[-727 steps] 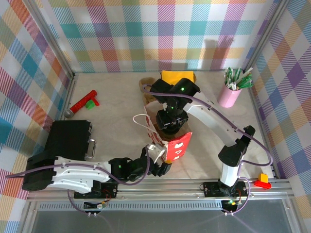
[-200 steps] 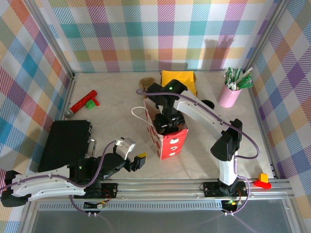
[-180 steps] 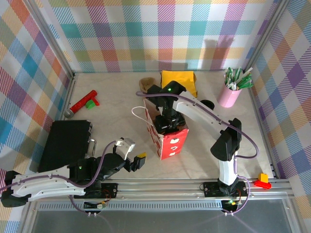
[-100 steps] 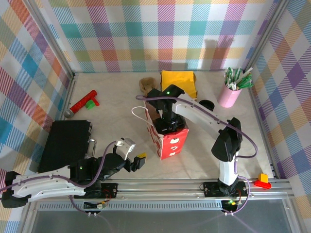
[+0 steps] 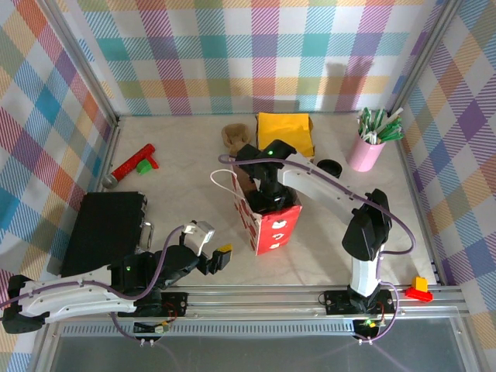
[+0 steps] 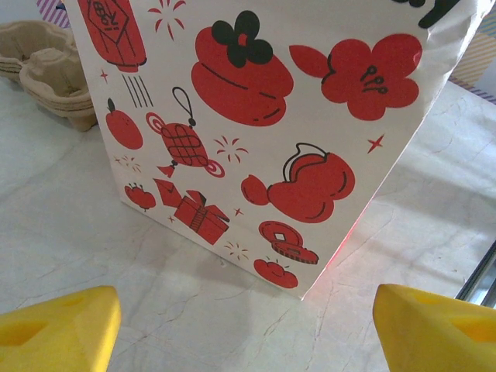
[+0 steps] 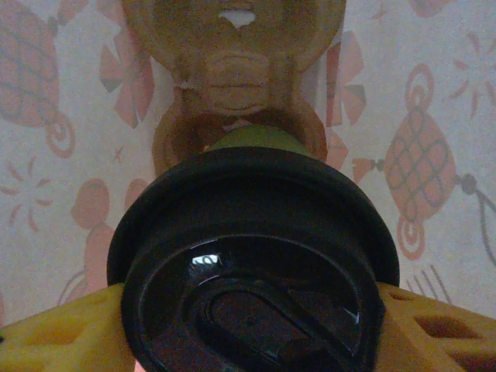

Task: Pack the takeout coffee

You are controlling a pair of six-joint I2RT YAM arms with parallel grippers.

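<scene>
My left gripper (image 6: pixel 248 329) is raised, near the paper bag (image 6: pixel 256 116), jaws wide and empty, clear of the work. Inside the bag, my right gripper (image 7: pixel 252 341) clamps the takeout coffee (image 7: pixel 252 263) at its lidded top, upright above the pulp carrier (image 7: pixel 232 70), probably to seat it in 1 socket.

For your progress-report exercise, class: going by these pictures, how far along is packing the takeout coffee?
Done: the takeout coffee is lidded and down inside the paper bag. In hand: the right fingers grip it at the lid, over the cardboard carrier in the bag. Left, apparently: seating it, letting go and withdrawing; the left fingers stand open beside the bag, empty.
</scene>
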